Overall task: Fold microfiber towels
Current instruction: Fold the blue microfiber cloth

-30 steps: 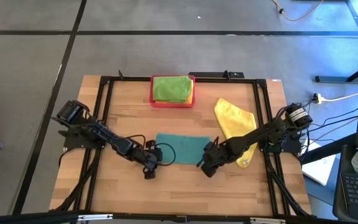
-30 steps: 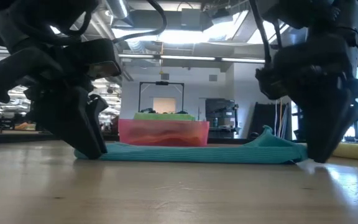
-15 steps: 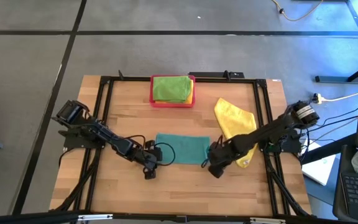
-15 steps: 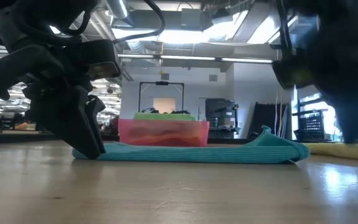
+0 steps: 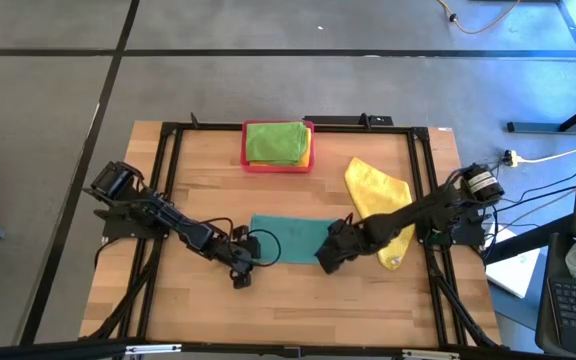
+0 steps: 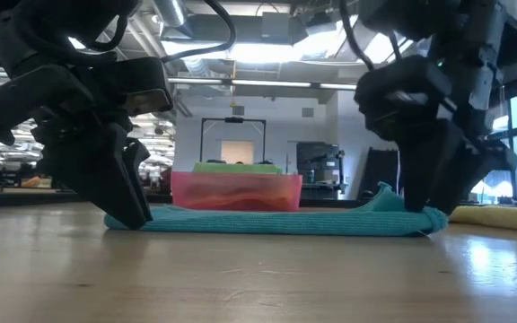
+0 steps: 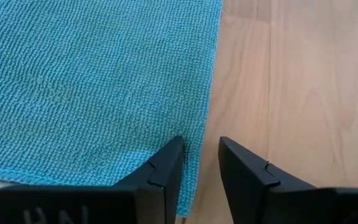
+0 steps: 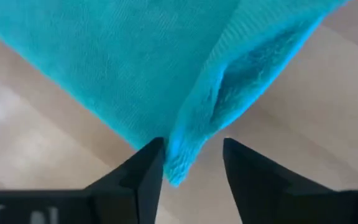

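A teal towel (image 5: pixel 293 238) lies folded into a strip at the middle of the table. My left gripper (image 7: pixel 197 155) is open at its near left corner, one finger over the cloth and one over bare wood. My right gripper (image 8: pixel 191 155) is open at the towel's near right corner, with the bunched corner between its fingers. In the low view the left gripper (image 6: pixel 133 213) and the right gripper (image 6: pixel 424 206) stand at the strip's two ends. A green towel (image 5: pixel 276 142) lies in the pink tray (image 5: pixel 310 163). A yellow towel (image 5: pixel 376 198) lies crumpled on the right. My left gripper sets one fingertip (image 7: pixel 169 155) on the teal towel just inside its side edge (image 7: pixel 194 163), slanting down from the table's left. The other fingertip is over bare wood. The towel lies on the table. My right gripper points steeply down over the towel's folded right corner (image 8: pixel 180 163). The corner lies against one finger (image 8: pixel 153 163), and a gap shows to the other. Whether the finger presses it I cannot tell. The towel rests on the table.
A black frame (image 5: pixel 168 180) runs around the wooden work area. The pink tray stands at the far edge in the middle. Bare wood (image 5: pixel 288 310) lies between the teal towel and the near edge.
My right gripper lifted off the towel's right end and swung toward the table's right edge. It then came back left and down to that end. The teal towel has stayed in place.
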Available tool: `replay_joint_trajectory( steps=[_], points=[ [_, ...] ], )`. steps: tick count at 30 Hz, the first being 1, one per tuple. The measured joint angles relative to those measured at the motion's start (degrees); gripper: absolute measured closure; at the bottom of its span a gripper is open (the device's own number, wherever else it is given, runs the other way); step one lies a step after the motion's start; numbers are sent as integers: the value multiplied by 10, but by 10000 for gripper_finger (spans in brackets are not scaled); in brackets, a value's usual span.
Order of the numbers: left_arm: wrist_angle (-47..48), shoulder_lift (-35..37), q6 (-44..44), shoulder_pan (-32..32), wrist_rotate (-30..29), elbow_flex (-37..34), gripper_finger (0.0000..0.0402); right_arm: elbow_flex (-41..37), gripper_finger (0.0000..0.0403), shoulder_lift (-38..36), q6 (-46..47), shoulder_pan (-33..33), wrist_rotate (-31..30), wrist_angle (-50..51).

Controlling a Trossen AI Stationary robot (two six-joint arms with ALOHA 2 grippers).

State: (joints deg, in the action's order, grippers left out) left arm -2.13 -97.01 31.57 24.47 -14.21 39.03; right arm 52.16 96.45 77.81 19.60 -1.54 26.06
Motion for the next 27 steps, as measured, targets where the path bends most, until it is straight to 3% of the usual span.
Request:
replay_joint_trajectory(
  steps=[5, 13, 18, 22, 27],
  points=[
    [0, 0, -1, 0, -1, 0, 300, 0, 238, 12, 1, -16, 1, 14],
    [1, 0, -2, 8, -7, 0, 300, 1, 318, 13, -64, -19, 55, 111],
    [1, 0, -1, 9, -10, 0, 300, 2, 354, 13, -75, -19, 59, 103],
    [1, 0, 15, 9, -11, 0, 300, 28, 367, 12, -80, -18, 66, 87],
    [7, 10, 33, 12, -9, -1, 300, 66, 369, -13, -178, -18, 41, 94]
  ],
)
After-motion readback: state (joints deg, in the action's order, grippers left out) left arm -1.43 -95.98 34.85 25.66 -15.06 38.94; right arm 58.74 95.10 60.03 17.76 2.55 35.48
